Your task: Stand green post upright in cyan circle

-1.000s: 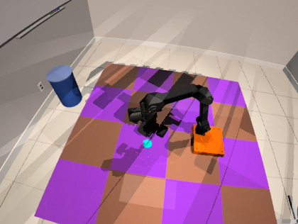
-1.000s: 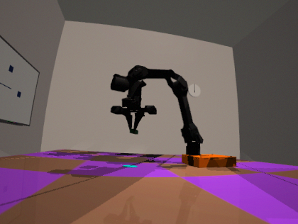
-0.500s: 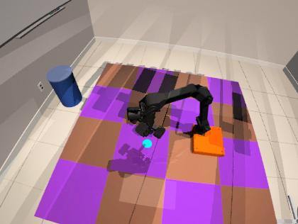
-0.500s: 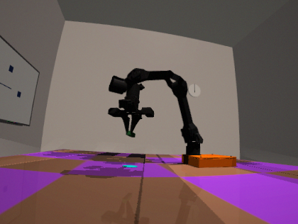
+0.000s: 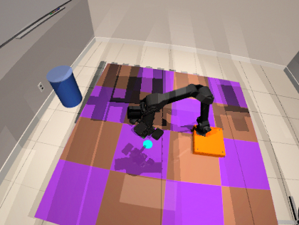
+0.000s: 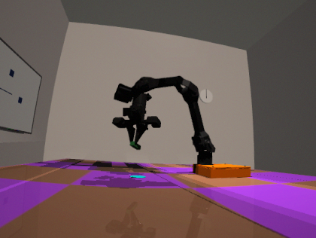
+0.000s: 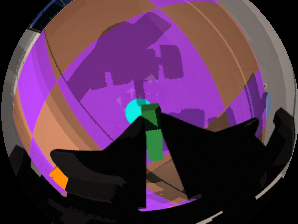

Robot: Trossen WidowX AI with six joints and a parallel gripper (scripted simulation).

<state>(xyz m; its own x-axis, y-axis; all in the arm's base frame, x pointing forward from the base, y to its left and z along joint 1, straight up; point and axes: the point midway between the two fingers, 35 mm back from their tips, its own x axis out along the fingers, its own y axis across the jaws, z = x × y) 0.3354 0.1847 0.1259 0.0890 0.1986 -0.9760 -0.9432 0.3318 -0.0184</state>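
The green post (image 6: 135, 146) (image 7: 155, 146) is held in the air, slanting between level and steep, its right end lower in the exterior view. My gripper (image 6: 133, 141) (image 7: 150, 119) is shut on it, and the black fingertips cover part of its middle. The cyan circle (image 5: 147, 144) (image 6: 138, 176) (image 7: 133, 111) lies flat on a purple tile, well below the post. In the wrist view the post's far end overlaps the circle's right edge. In the top view the hand hides nearly all of the post.
The arm stands on an orange base (image 5: 210, 146) (image 6: 229, 171) to the right of the circle. A blue cylinder (image 5: 65, 89) stands at the left beyond the checkered mat (image 5: 135, 199). The arm's shadow falls around the circle.
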